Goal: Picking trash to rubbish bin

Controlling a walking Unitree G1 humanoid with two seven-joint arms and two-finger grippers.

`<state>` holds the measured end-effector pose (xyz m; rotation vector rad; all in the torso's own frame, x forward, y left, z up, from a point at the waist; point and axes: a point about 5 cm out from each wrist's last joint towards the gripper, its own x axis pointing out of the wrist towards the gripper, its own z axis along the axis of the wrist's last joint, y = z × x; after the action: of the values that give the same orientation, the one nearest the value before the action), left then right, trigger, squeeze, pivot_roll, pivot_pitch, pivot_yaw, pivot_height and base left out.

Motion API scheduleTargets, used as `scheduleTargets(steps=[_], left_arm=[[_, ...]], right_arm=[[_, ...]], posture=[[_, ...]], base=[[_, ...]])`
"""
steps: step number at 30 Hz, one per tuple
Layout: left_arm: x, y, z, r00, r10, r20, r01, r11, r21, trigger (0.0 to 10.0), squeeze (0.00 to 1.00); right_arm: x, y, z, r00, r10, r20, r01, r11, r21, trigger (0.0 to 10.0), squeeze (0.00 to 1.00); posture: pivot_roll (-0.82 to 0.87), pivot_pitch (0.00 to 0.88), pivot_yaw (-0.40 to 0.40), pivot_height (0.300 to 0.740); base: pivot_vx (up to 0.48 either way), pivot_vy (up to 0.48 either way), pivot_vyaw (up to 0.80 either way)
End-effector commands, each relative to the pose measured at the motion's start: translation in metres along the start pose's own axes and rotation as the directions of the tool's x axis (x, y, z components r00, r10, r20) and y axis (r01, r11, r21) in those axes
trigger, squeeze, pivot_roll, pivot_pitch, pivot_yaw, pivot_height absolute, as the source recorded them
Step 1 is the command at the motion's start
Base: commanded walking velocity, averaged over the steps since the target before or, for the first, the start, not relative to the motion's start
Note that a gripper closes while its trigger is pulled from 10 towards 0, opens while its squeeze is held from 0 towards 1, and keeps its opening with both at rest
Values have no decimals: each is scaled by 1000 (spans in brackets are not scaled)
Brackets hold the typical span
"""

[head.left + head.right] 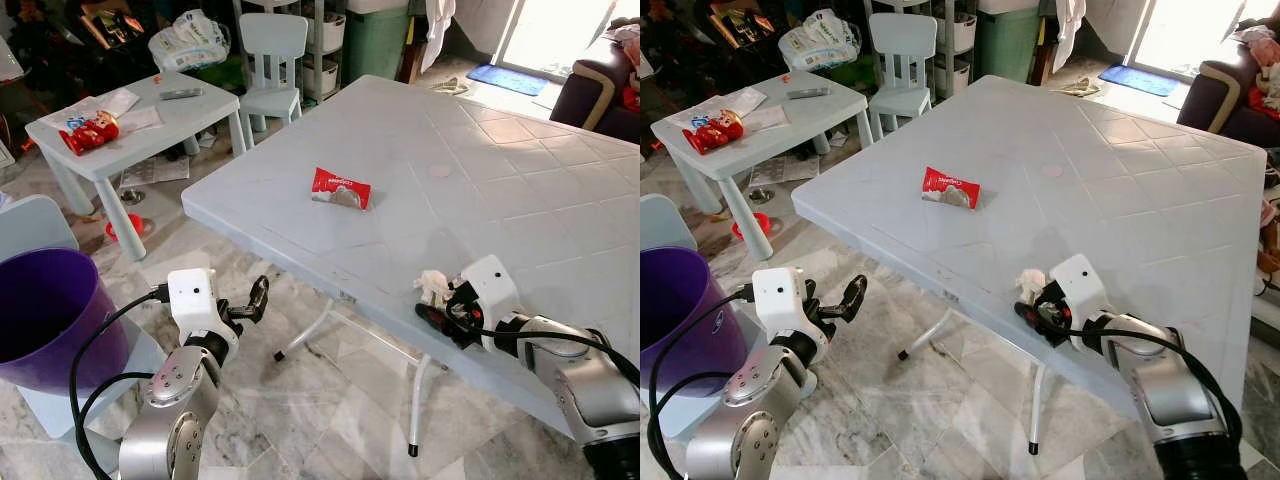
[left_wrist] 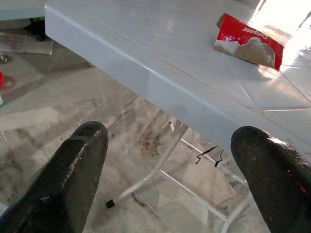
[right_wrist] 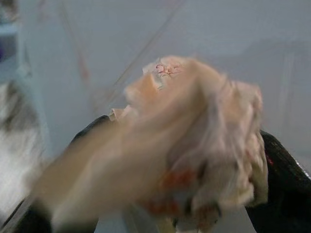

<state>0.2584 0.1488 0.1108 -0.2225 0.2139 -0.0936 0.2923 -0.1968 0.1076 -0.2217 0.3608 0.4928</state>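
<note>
The right gripper sits at the near edge of the big grey table, its fingers pinched on a crumpled paper wad. In the right wrist view the wad bulges between the two black fingers; the picture is blurred, so the pale paper with orange marks is all that can be made out of it.

A red toothpaste box lies flat near the middle of the table, well apart from the right gripper. In the left wrist view the box lies beyond the table's edge.

The left gripper hangs over the marble floor beside the table's corner, just above the height of the tabletop, with its fingers spread wide and nothing between them.

A purple bin stands on a small light-blue chair at the robot's left, near the left arm.

Farther back stands a small table with a red packet and papers on it, and a small chair beside it.
</note>
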Motion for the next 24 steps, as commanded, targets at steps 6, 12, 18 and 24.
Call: scheduleTargets(steps=[6, 12, 18, 24], left_arm=[[6, 0, 7, 1000, 5, 17, -5, 1000, 10, 10000, 0], [13, 1, 13, 999, 4, 41, -5, 1000, 22, 10000, 0], [19, 4, 20, 998, 9, 64, -12, 999, 35, 10000, 0], [25, 8, 29, 994, 16, 104, -21, 999, 47, 10000, 0]], right_arm=[[6, -9, 18, 978, -163, 127, 164, 986, 9, 0, 0], [12, -5, 22, 954, -236, 184, 236, 971, 22, 0, 0], [16, -2, 26, 937, -273, 219, 271, 962, 38, 0, 0], [20, 0, 38, 906, -324, 272, 312, 946, 86, 0, 0]], posture=[[26, 43, -30, 740], [25, 40, -23, 740], [25, 36, -20, 740], [27, 30, -13, 740]], base=[[0, 0, 0], [0, 0, 0], [0, 0, 0], [0, 0, 0]])
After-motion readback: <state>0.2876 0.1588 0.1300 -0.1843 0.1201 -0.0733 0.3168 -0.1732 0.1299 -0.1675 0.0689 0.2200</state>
